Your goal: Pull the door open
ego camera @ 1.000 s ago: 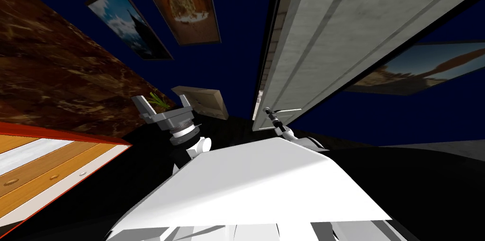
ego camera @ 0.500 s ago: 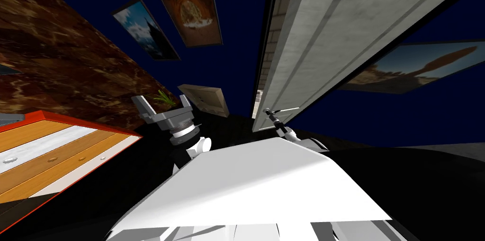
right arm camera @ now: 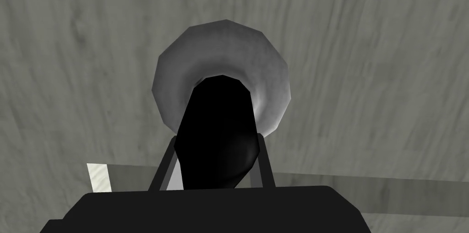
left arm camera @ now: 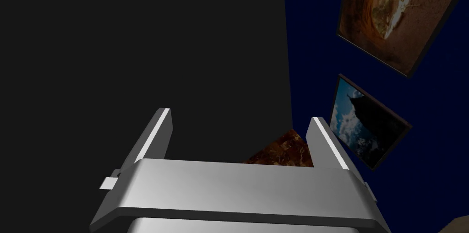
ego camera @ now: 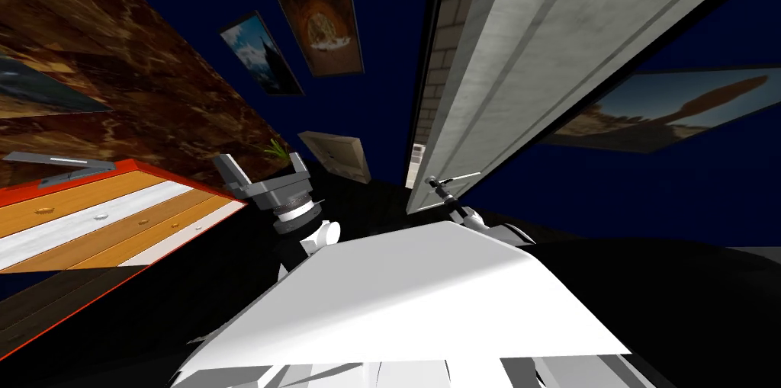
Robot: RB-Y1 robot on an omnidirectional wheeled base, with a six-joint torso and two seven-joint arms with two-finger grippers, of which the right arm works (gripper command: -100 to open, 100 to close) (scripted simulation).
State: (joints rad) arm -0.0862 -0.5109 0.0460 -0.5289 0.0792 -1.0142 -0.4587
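Observation:
A pale grey panelled door [ego camera: 526, 48] stands ajar, with a gap and a brick wall [ego camera: 450, 33] showing past its free edge. In the right wrist view its grey round rosette [right arm camera: 270, 70] carries a black handle [right arm camera: 217, 129]. My right gripper [right arm camera: 215, 161] is shut on that handle, its thin fingers [right arm camera: 265, 161] pressing both sides. From the head camera the same gripper [ego camera: 436, 186] sits at the door's lower edge. My left gripper [ego camera: 261, 170] is raised to the left of the door, open and holding nothing, as its own camera confirms [left arm camera: 238, 141].
An orange and white chest of drawers [ego camera: 107, 216] with a red rim stands to my left. A brown marbled wall [ego camera: 114, 71] runs behind it. Framed pictures [ego camera: 320, 14] hang on the dark blue wall, and a tan framed board [ego camera: 339, 155] with a small plant [ego camera: 276, 151] lies ahead.
The things on the left of the head picture have shifted rightward, so I have turned or moved. The gap beside the door has widened and more brick wall shows. Both grippers keep their pose.

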